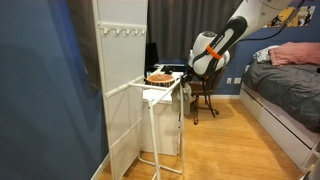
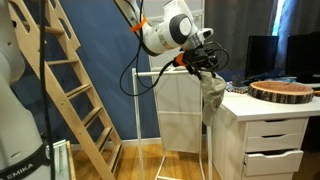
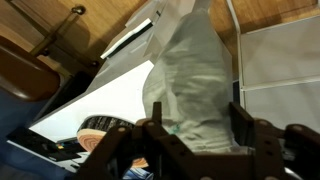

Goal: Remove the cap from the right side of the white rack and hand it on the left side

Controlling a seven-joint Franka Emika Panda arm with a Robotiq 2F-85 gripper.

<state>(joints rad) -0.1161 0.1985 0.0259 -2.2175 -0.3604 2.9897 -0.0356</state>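
The pale beige-grey cap (image 2: pixel 213 97) hangs limp under my gripper (image 2: pixel 203 70) at the right end of the white rack's (image 2: pixel 137 100) top bar, beside the drawer unit. In the wrist view the cap (image 3: pixel 190 70) fills the gap between my gripper's (image 3: pixel 195 115) two dark fingers, which are still closing on its bunched fabric. I cannot tell whether the cap still rests on the rack. In an exterior view the rack (image 1: pixel 152 130) stands in front of the tall white cabinet, with my gripper (image 1: pixel 183 75) at its top.
A white drawer unit (image 2: pixel 270 135) with a round wooden slab (image 2: pixel 282 90) stands right of the rack. A wooden ladder (image 2: pixel 70 90) leans at the left. A tall white panelled cabinet (image 1: pixel 120 90), a chair (image 1: pixel 205 95) and a bed (image 1: pixel 290 95) are nearby.
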